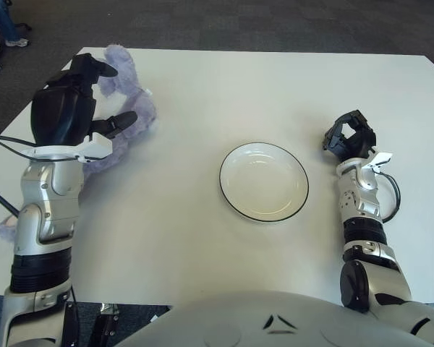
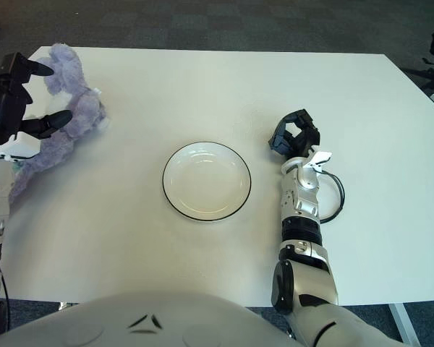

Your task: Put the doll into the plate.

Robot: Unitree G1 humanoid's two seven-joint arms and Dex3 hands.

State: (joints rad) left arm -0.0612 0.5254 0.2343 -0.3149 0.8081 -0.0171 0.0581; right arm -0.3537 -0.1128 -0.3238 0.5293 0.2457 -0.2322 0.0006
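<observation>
Both views come from the robot's head, looking forward and down over its own chest at the white table [image 1: 202, 231], far edge and dark carpet at the top of frame. The right eye sits slightly to the right, so the plate [image 1: 263, 181] shows nearer frame centre there, and the left hand [image 1: 72, 108] gets pushed to the left border. Shared: plate, both arms, the purple doll [image 2: 65, 116], most of the tabletop.
</observation>
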